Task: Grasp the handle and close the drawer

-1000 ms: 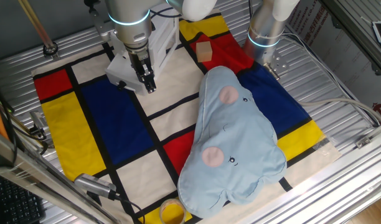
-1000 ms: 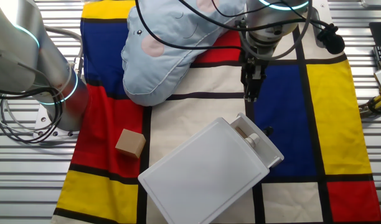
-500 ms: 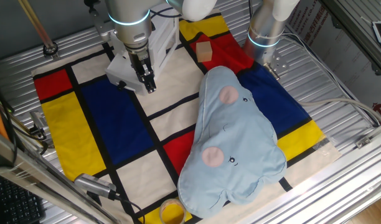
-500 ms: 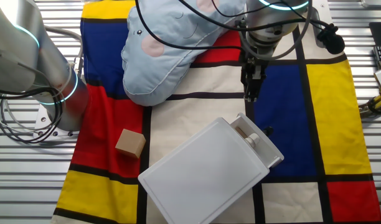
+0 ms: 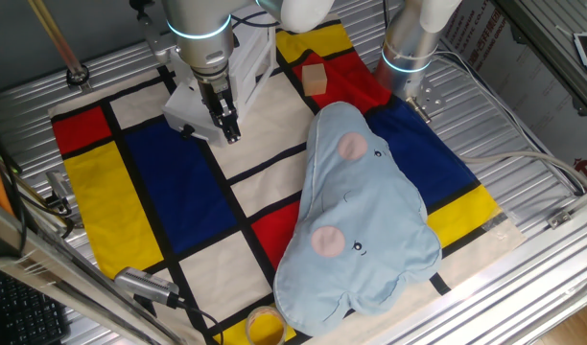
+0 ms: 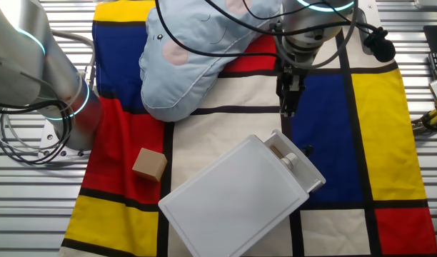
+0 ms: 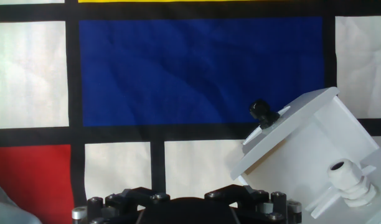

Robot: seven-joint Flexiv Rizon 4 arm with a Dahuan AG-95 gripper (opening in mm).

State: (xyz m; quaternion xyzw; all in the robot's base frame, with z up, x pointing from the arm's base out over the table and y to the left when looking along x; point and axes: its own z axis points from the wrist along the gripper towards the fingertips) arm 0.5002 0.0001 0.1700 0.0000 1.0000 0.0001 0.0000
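Observation:
The white cabinet point(image 6: 233, 203) lies on the checkered cloth. Its drawer point(image 6: 298, 170) is pulled out a little, and a small black knob handle point(image 6: 306, 151) sits on the flat front panel. In the hand view the drawer front point(image 7: 284, 121) and the knob point(image 7: 262, 111) are at the lower right. My gripper point(image 6: 286, 100) hangs fingers-down over the cloth, a short way from the knob and not touching it. It also shows in the first fixed view point(image 5: 227, 125), in front of the cabinet point(image 5: 246, 62). Its fingers are out of the hand view, and the gap between them is unclear.
A large light-blue plush cushion point(image 5: 361, 211) lies on the cloth. A tan wooden cube point(image 6: 149, 164) sits on a red patch beside the cabinet. A second robot arm's base point(image 6: 68, 107) stands at the cloth's edge. A yellow tape roll point(image 5: 265, 328) lies near the front edge.

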